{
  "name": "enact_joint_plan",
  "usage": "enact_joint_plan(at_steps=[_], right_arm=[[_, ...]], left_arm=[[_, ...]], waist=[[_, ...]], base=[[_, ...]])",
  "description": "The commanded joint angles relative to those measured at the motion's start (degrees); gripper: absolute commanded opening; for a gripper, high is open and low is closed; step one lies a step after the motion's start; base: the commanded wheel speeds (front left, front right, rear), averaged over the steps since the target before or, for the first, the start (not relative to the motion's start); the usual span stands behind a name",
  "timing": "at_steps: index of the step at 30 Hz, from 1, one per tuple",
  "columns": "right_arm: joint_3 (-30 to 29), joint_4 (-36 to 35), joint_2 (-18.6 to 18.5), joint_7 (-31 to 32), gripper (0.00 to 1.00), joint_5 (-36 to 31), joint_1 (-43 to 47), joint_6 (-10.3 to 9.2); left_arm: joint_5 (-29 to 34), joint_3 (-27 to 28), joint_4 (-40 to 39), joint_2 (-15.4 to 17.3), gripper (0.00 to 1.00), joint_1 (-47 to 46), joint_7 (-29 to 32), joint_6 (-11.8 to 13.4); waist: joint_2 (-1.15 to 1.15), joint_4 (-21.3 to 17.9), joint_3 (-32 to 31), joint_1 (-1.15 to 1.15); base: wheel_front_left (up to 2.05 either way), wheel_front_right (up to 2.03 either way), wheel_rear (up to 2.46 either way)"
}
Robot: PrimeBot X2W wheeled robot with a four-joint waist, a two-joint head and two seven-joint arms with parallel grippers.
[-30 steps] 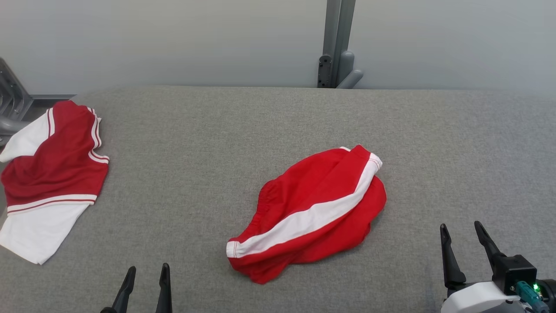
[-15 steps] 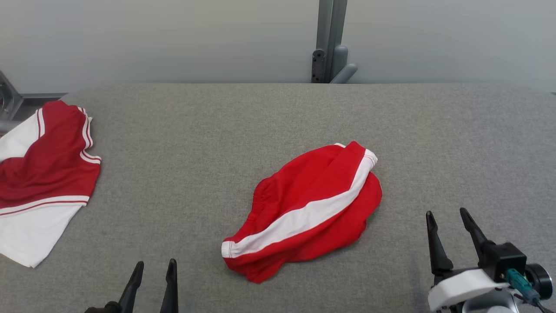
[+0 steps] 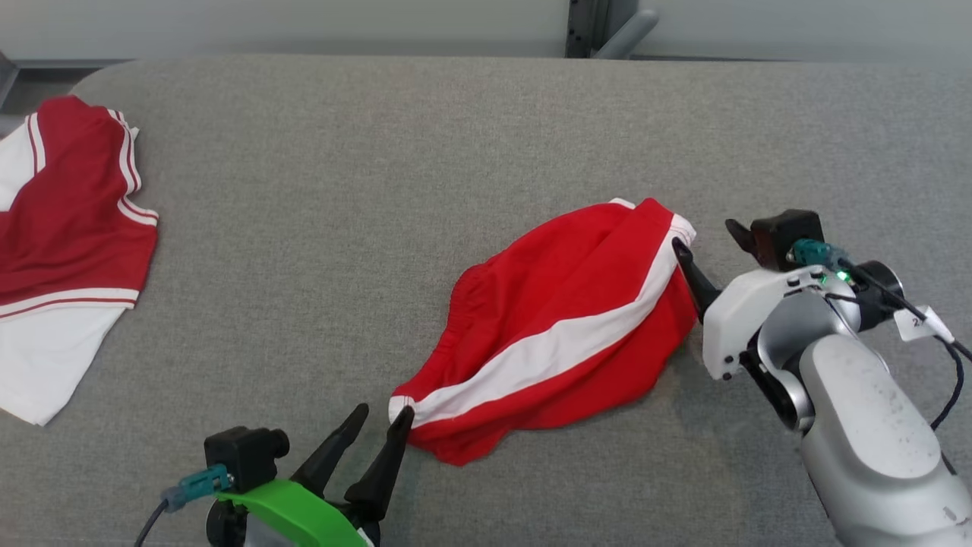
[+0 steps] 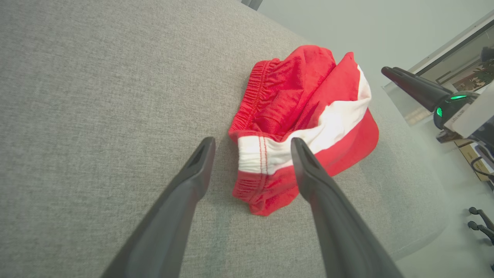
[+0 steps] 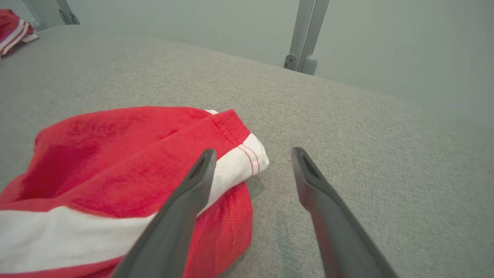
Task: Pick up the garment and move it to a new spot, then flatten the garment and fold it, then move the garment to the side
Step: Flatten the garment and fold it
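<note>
The crumpled red shorts with a white side stripe (image 3: 554, 334) lie near the middle of the grey fabric-covered counter (image 3: 319, 175). The left claw (image 3: 383, 412), fingers apart, sits at their near hem corner. The right claw (image 3: 703, 234), also spread, sits at the far hem.

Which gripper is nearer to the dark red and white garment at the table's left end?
Left. The left gripper is right of the dark red garment; the right gripper is farther, beyond the red shorts.
</note>
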Motion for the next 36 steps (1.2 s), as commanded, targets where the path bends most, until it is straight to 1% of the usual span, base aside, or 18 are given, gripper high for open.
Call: enact_joint_plan(at_steps=[1, 2, 6, 13, 18, 26, 31, 33, 35, 36], right_arm=[[1.2, 1.4, -1.3, 2.7, 1.0, 1.1, -2.8, -0.1], [1.8, 2.0, -1.9, 3.6, 1.0, 1.6, -4.0, -0.1], [3.9, 4.2, -3.8, 6.2, 1.0, 3.1, -6.8, -0.1], [5.5, 4.9, -5.0, 6.1, 1.0, 5.6, -7.9, -0.1], [5.3, 4.9, -5.1, 5.7, 1.0, 7.1, -7.3, -0.1], [5.1, 4.9, -5.2, 5.2, 1.0, 7.8, -6.4, -0.1], [5.0, 5.1, -5.1, 5.0, 1.0, 7.9, -6.2, -0.1], [5.0, 5.2, -5.1, 5.0, 1.0, 7.9, -6.2, -0.1], [4.8, 5.3, -5.1, 4.9, 1.0, 8.0, -6.1, -0.1], [4.7, 5.3, -5.1, 4.9, 1.0, 8.1, -6.1, -0.1]], left_arm=[[-2.6, -1.3, -0.8, 0.8, 1.0, -1.8, 1.3, -0.2], [-4.0, -1.6, -1.0, 0.9, 1.0, -2.4, 1.7, -0.2], [-6.0, -3.7, -0.3, 1.6, 1.0, -4.3, 2.6, -0.2], [-9.7, -7.5, 0.2, 2.6, 1.0, -6.5, 1.4, -0.2], [-11.3, -9.4, 0.5, 3.7, 1.0, -7.2, 0.3, -0.2], [-13.9, -11.8, 0.1, 5.0, 1.0, -8.5, -1.3, -0.2], [-14.3, -13.3, 0.9, 5.8, 1.0, -9.1, -2.2, -0.2], [-14.4, -13.6, 1.0, 6.0, 0.98, -9.3, -2.4, -0.2], [-14.6, -13.9, 1.2, 6.4, 0.76, -9.5, -2.9, -0.2], [-14.4, -14.1, 1.4, 6.6, 0.71, -9.7, -3.1, -0.2]], waist=[[0.05, 2.3, 4.6, 0.0], [0.05, 2.7, 5.3, 0.0], [0.05, 3.8, 7.0, 0.0], [0.05, 4.2, 7.9, 0.0], [0.05, 3.6, 7.7, 0.0], [0.05, 2.9, 7.5, 0.0], [0.05, 2.5, 7.7, 0.0], [0.05, 2.4, 7.7, 0.0], [0.05, 2.3, 7.8, 0.0], [0.05, 2.3, 7.9, 0.0]], base=[[0.0, 0.0, 0.0], [0.0, 0.0, 0.0], [0.0, 0.0, 0.0], [0.0, 0.0, 0.0], [0.0, 0.0, 0.0], [0.0, 0.0, 0.0], [0.0, 0.0, 0.0], [0.0, 0.0, 0.0], [0.0, 0.0, 0.0], [0.0, 0.0, 0.0]])
